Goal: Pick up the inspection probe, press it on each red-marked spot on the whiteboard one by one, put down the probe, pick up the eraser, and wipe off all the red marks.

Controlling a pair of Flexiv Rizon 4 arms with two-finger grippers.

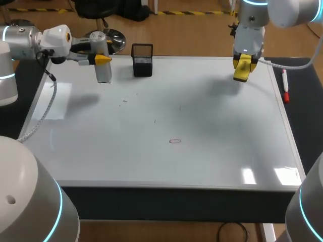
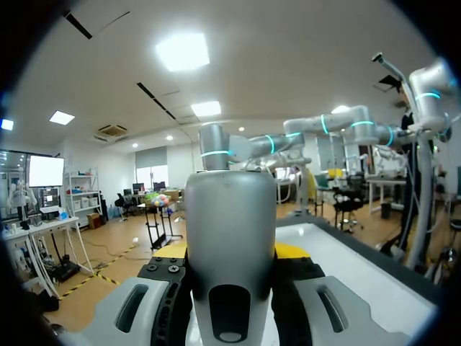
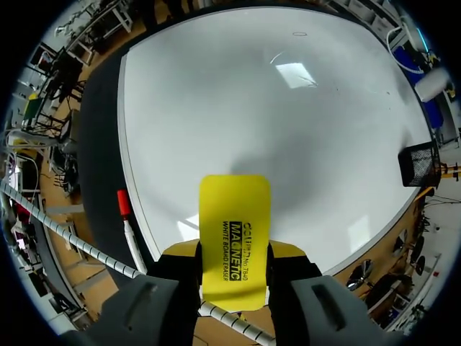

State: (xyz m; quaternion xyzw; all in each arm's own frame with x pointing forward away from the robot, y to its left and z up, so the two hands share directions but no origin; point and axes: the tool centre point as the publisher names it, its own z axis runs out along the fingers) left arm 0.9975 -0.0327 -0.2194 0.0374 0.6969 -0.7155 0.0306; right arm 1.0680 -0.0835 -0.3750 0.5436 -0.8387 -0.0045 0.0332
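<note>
The left fingers (image 1: 102,59) are clamping the probe (image 1: 104,70) from both sides and holding it upright just beside the cup (image 1: 142,60), on the left arm's side of it. Its lower end is not touching the whiteboard (image 1: 212,151); its shadow is falling some way off, as it is hanging clear. The right fingers (image 1: 243,64) are closed on the eraser (image 3: 234,238), which is pointing down over the board's far edge, well apart from the cup on the right arm's side.

One red mark (image 1: 175,141), a small oval, is lying on the whiteboard well in front of the cup, towards the robot. A few fainter specks are showing between it and the cup, too small to tell their colour. A marker (image 1: 285,86) is lying on the dark strip of the worktop, farther from the cup than the eraser.

As for progress, both tools are in hand at once: the eraser is already picked up, but the probe is not yet put down. Whether the oval has been pressed cannot be judged. The wiping is not finished, since that oval is in plain sight and the eraser is hanging well away from it. What seems left is setting the probe down and carrying the eraser across to the oval.
</note>
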